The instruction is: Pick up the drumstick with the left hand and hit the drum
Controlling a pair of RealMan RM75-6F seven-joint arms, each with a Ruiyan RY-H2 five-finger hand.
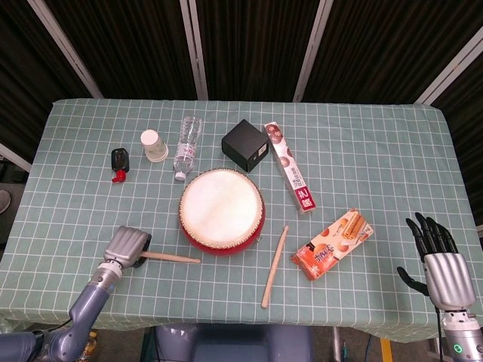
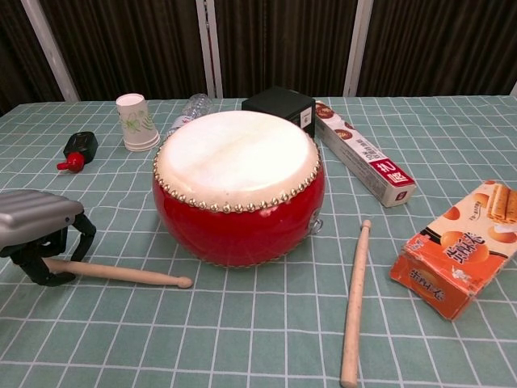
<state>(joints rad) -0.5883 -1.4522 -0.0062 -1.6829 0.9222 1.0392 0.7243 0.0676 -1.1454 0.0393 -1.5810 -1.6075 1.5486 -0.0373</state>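
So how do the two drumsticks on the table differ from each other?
The left drumstick lies across the table, its butt inside the left hand; the right drumstick lies lengthwise, untouched. The left one is left of the drum, the right one to its right. Both are pale wood.

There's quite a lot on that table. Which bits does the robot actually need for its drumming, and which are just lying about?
Needed: the drum, the drumstick held at its butt end, and the left hand around it.

Lying about: second drumstick, paper cup, water bottle, black box, long snack box, biscuit box, small black and red item. The right hand hangs idle.
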